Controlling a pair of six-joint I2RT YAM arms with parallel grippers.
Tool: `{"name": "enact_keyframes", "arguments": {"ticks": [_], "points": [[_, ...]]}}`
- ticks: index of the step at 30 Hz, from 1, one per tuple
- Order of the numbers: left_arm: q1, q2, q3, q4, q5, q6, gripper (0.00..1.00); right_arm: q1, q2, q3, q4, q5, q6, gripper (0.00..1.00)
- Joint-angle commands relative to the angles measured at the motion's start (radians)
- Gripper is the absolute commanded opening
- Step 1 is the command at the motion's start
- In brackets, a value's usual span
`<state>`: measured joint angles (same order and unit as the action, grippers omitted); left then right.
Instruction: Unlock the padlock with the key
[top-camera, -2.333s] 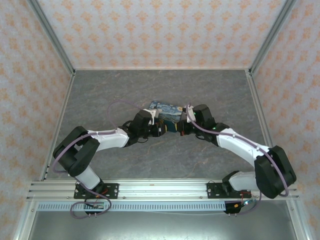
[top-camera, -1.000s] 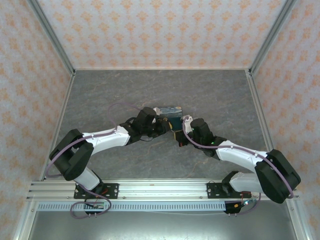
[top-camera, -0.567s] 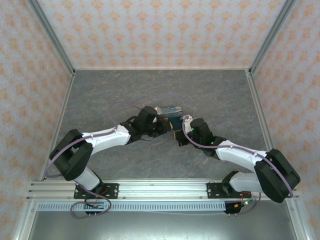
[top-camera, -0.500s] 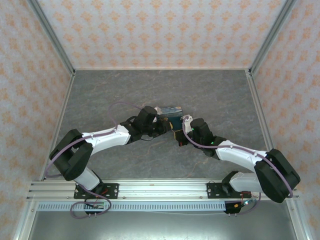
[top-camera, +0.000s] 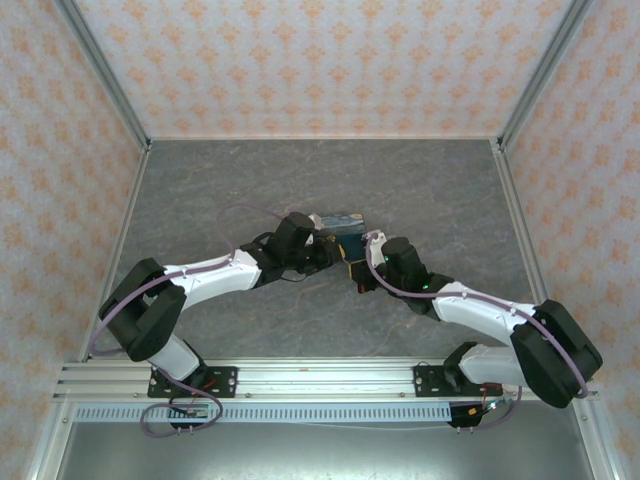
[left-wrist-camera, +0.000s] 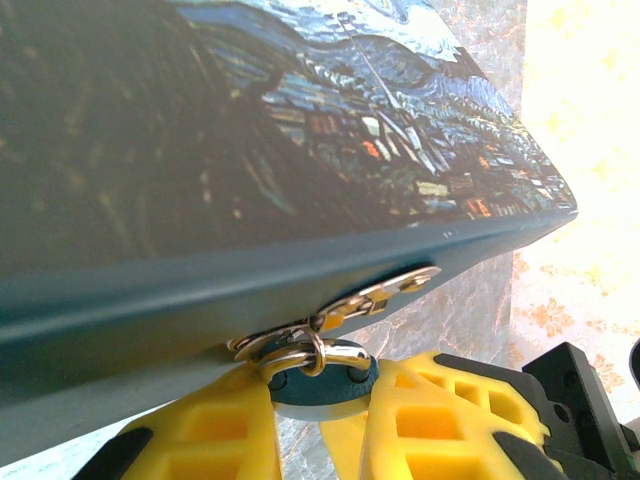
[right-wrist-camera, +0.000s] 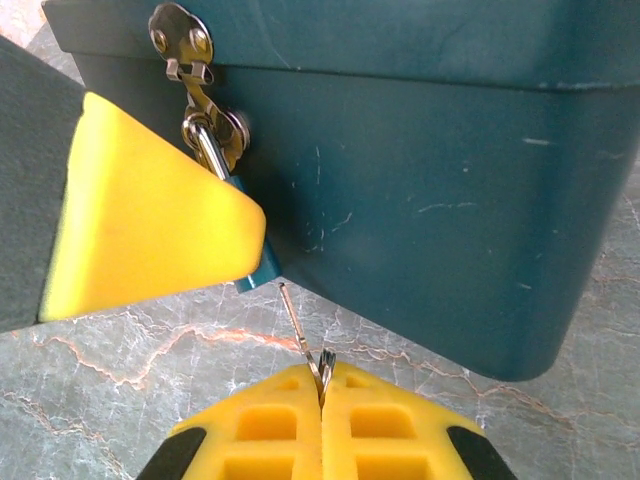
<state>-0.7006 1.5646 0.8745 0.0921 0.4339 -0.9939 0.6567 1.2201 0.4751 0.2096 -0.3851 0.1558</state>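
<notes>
The teal padlock (left-wrist-camera: 322, 388) hangs by its grey shackle from the hasp (left-wrist-camera: 392, 291) of the blue swirl-print box (left-wrist-camera: 250, 130). My left gripper (left-wrist-camera: 320, 425) is shut on the padlock body, one yellow finger on each side. In the right wrist view a teal corner of the padlock (right-wrist-camera: 262, 272) pokes out under the left finger (right-wrist-camera: 150, 230). My right gripper (right-wrist-camera: 322, 385) is shut on the key (right-wrist-camera: 298, 322). Its thin shaft points up and left, and its tip is just below the padlock's bottom. From above, both grippers (top-camera: 325, 252) (top-camera: 357, 272) meet at the box's near side.
The box (top-camera: 340, 224) stands mid-table on the grey marbled floor (top-camera: 430, 190). Patterned walls close the left, back and right sides. The two arms angle inward from their bases at the near rail (top-camera: 320, 380).
Since the earliest frame the left gripper moved right and the right wrist swung left and nearer, below the box. Over the last second nothing visibly moves.
</notes>
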Motion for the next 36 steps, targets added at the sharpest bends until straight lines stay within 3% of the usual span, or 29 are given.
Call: {"name": "enact_keyframes", "arguments": {"ticks": [1,36], "points": [[-0.009,0.001,0.038,0.009,-0.021,0.026,0.15,0.004,-0.019,-0.011,0.006,-0.003,-0.010,0.00],[-0.013,0.003,0.033,0.007,-0.021,0.019,0.15,0.004,-0.010,0.028,0.073,-0.019,-0.003,0.00]]}}
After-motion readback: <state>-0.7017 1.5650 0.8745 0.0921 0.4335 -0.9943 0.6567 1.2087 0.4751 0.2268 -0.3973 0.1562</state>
